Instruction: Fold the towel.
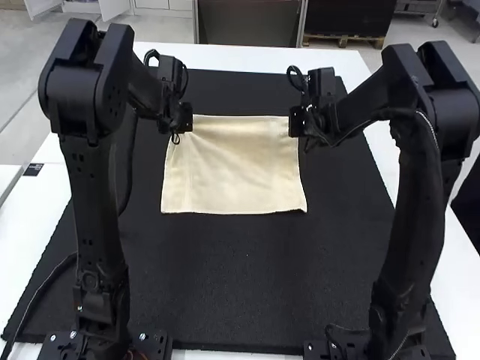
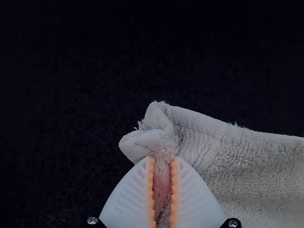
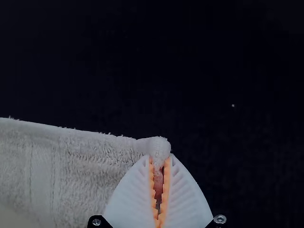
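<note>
Cream towel (image 1: 234,176), black mat (image 1: 225,281), white table (image 1: 45,199)

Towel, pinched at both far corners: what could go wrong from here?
The left fingers pinch a bunched corner of the towel, so that corner may stay crumpled in the fold.

The right fingers have just a small tuft between their pads; it could slip out under tension.

The near edge lies loose on the black mat, so it might drag or skew if the arms pull unevenly.

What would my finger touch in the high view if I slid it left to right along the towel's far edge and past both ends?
Left arm → left gripper → towel → right gripper → right arm.
</note>
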